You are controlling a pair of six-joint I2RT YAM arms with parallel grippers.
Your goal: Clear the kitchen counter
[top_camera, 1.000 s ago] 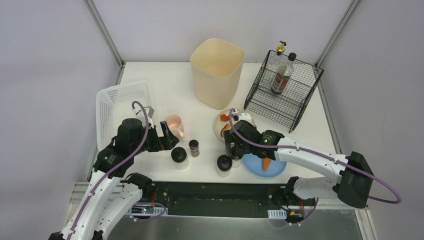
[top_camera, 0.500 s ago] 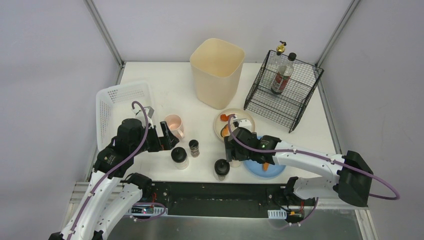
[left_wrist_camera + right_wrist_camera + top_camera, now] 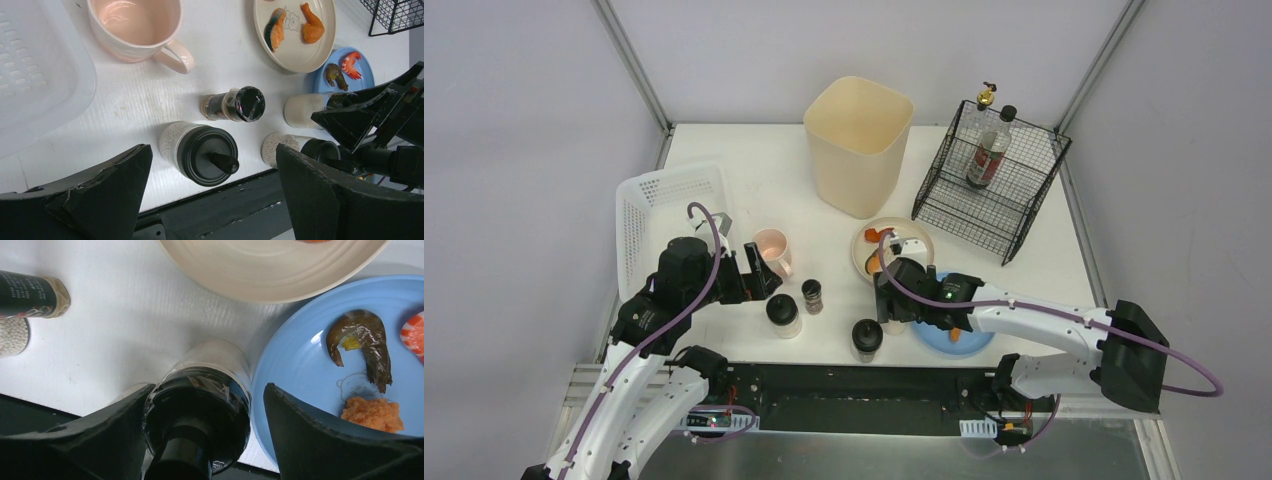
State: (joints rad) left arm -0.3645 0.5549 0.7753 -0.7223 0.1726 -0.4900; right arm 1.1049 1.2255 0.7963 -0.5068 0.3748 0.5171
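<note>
The white kitchen counter (image 3: 754,170) holds a bead-filled jar with a black knobbed lid (image 3: 783,313), a small dark spice bottle (image 3: 812,296), a second black-lidded jar (image 3: 865,338) at the front edge, and a third jar (image 3: 200,405) beside the blue plate (image 3: 300,355). My left gripper (image 3: 762,272) is open and hovers over the first jar (image 3: 205,152). My right gripper (image 3: 887,305) is open. Its fingers straddle the third jar's lid; the left finger is close against it and the right finger stands apart.
A pink mug (image 3: 772,245) and a white perforated basket (image 3: 664,200) are at the left. A cream bin (image 3: 857,140) stands at the back. A black wire rack (image 3: 994,190) holds two bottles. A cream plate (image 3: 909,235) and the blue plate (image 3: 979,340) carry food.
My right gripper has dropped lower and slightly nearer, down around the jar by the blue plate. The front jar has shifted a little toward the edge. The left arm has not moved.
</note>
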